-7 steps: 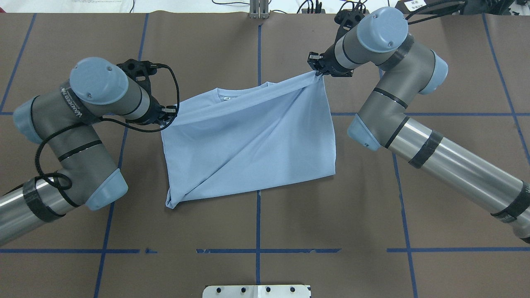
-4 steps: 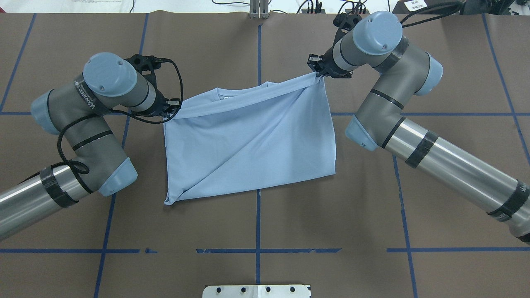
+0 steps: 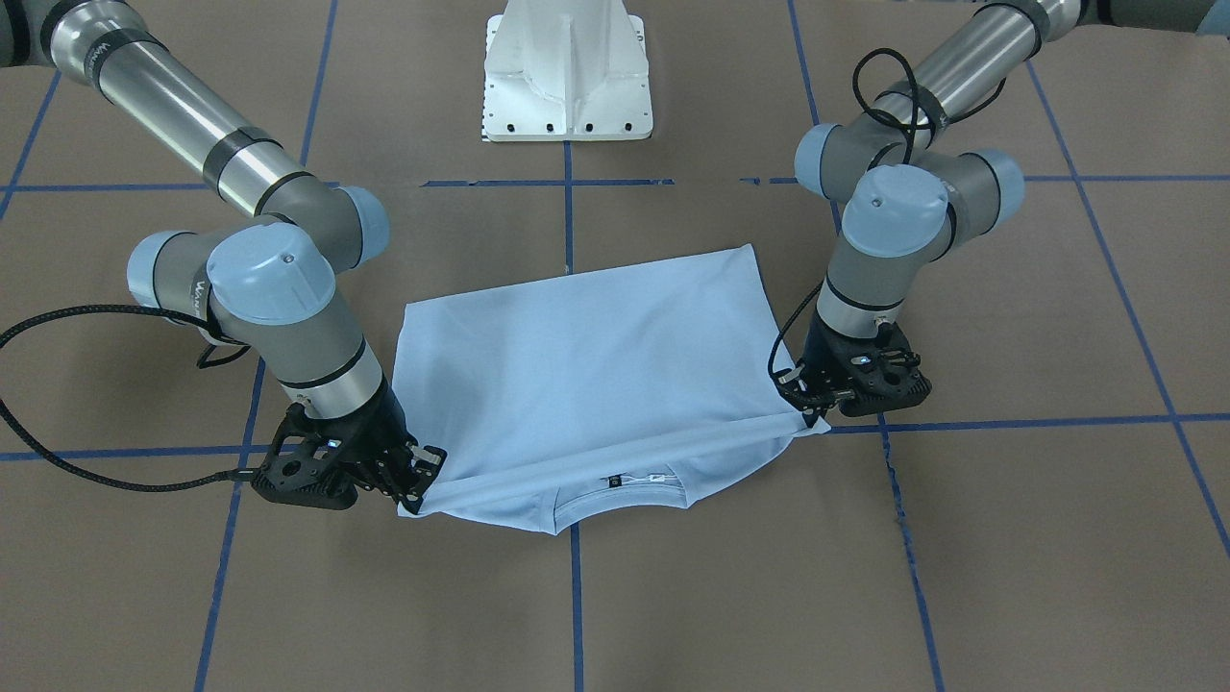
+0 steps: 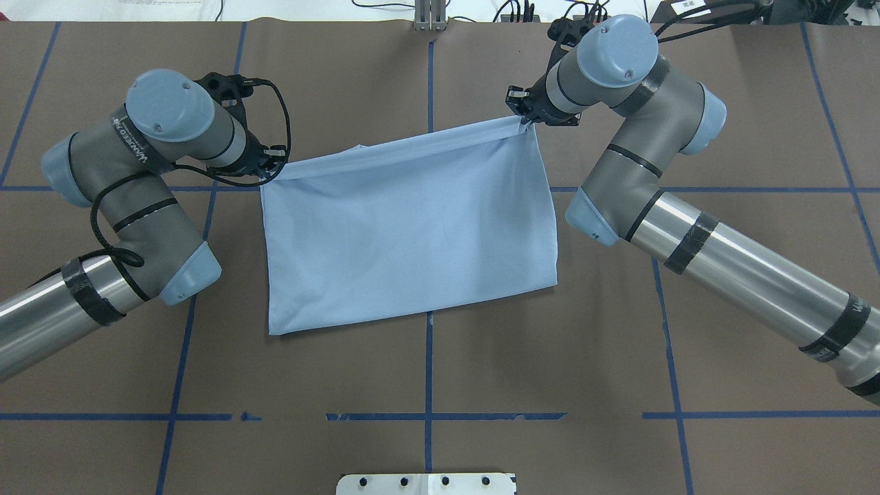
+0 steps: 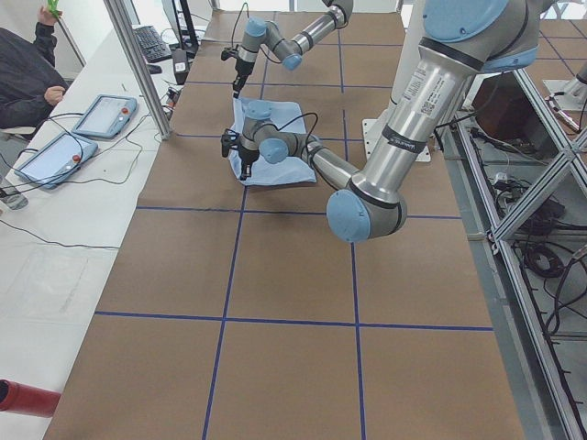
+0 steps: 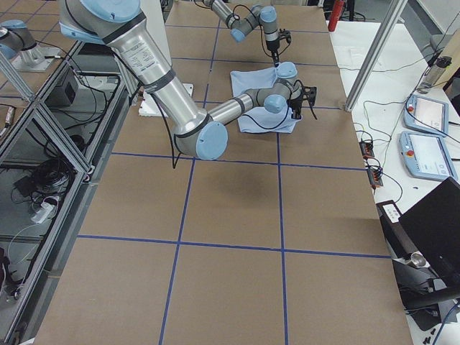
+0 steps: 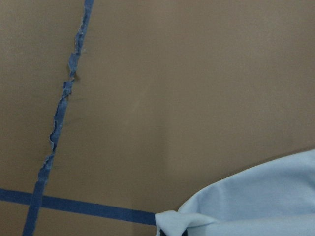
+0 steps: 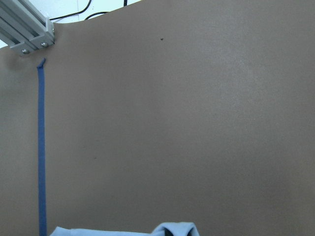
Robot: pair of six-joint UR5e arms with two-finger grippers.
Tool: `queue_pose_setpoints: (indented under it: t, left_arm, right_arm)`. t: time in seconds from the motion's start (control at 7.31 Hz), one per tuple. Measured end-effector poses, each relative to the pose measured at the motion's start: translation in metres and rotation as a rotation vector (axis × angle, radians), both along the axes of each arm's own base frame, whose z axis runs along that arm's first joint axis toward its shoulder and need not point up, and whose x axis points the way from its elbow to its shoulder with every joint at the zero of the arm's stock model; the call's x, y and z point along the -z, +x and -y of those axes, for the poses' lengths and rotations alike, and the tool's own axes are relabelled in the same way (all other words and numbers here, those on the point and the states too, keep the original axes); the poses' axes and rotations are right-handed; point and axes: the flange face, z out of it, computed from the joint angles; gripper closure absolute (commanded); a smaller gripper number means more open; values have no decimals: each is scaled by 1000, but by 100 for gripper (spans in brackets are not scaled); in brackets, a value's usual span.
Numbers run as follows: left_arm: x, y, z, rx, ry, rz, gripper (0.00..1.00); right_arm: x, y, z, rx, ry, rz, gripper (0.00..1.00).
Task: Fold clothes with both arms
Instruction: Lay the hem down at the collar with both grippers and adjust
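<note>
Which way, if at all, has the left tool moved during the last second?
Yes. In the overhead view the left tool moved away from the robot, past the crosswise blue tape line, pulling the T-shirt along.

Pale blue T-shirt (image 4: pixel 412 234), black neck label (image 3: pixel 612 480), brown table (image 4: pixel 550 357), blue tape grid lines (image 4: pixel 428 385)

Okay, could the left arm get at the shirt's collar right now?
Probably not yet. The left gripper is shut on a corner of the shirt, so it is busy. The collar lies near, with nothing between, so after letting go it likely could.
</note>
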Motion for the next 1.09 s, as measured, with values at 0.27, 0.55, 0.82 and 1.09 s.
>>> queue_pose_setpoints:
  t: [0.27,0.55,0.82,1.09]
  left_arm:
    - [-2,-2,4,5,-2,2,100]
    - [0,0,6,5,-1,1,100]
    - [10,4,8,5,7,-10,49]
    - [14,6,8,8,5,-16,0]
  right_arm:
    - [1,-1,2,-8,2,-4,100]
    - [1,-4,4,-10,2,-8,100]
    - [2,-9,-1,-2,23,12,36]
    - [-1,-13,-6,7,35,22,0]
